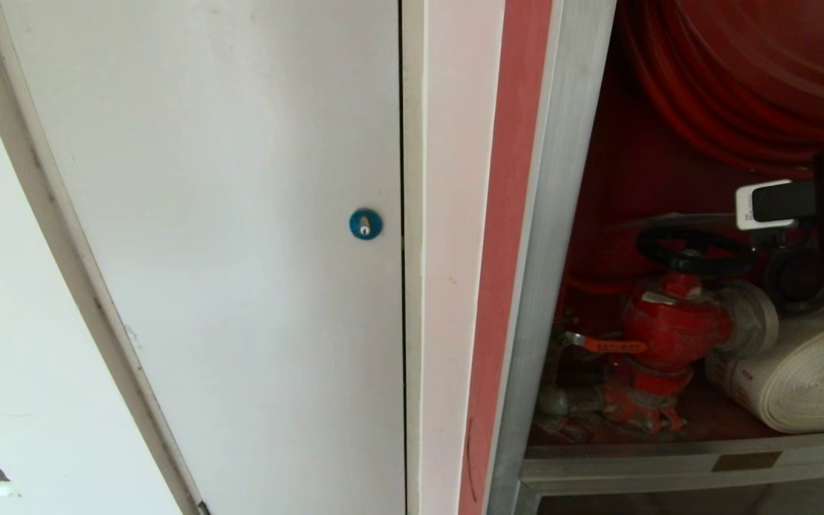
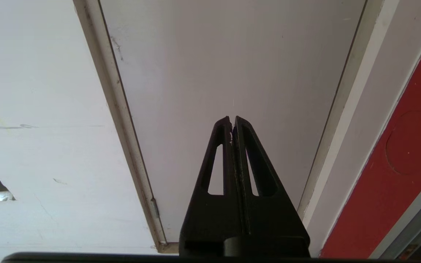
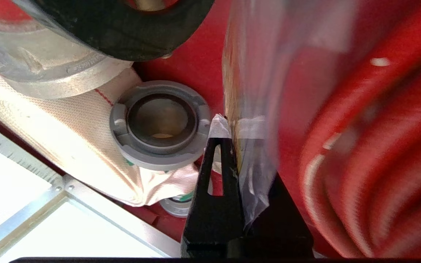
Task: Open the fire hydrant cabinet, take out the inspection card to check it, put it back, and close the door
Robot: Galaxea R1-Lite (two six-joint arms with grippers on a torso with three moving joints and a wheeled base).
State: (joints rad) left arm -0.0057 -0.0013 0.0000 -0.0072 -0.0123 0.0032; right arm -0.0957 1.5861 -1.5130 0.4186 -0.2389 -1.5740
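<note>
The fire hydrant cabinet (image 1: 562, 214) stands open, showing its red inside. The door is out of view. At the head view's right edge my right gripper (image 1: 748, 207) reaches into the cabinet above the red valve (image 1: 669, 322). In the right wrist view this gripper (image 3: 230, 126) is shut on the inspection card (image 3: 254, 73), a thin sheet in a clear sleeve seen edge-on and blurred. The card (image 1: 669, 219) pokes out level over the black handwheel. My left gripper (image 2: 232, 120) is shut and empty, parked in front of a white panel.
A plain white panel with a blue round lock (image 1: 365, 224) fills the left. Inside the cabinet are the red hose reel (image 1: 741, 71), the white rolled hose (image 1: 812, 372) and a silver coupling (image 3: 159, 124). The silver bottom rail (image 1: 669, 458) borders the opening.
</note>
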